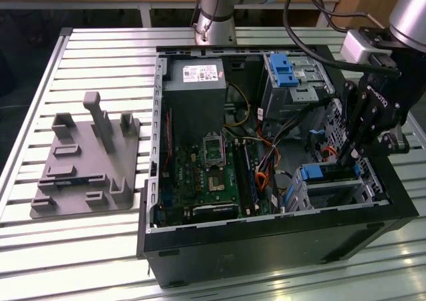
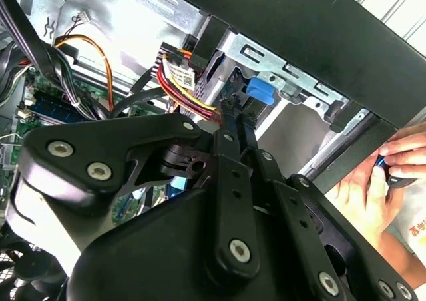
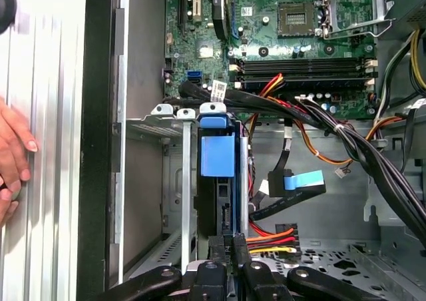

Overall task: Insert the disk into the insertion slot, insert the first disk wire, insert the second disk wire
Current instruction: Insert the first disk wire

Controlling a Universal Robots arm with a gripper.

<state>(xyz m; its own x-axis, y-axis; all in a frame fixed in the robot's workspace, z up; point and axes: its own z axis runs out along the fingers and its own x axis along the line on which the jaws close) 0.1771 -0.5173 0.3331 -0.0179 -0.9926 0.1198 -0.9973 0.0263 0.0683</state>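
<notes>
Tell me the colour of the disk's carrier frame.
The carrier frame is bright blue, clearest in the first wrist view.

Looked bright and even from overhead in the exterior view, with glare streaking the bench (image 1: 80, 254) slats. Went way murkier down inside the computer case (image 1: 279, 244). Blew out the bare metal wall (image 2: 126, 14) to near white in the second wrist view, and left the hand (image 2: 393, 174) kinda soft at the edge.
</notes>
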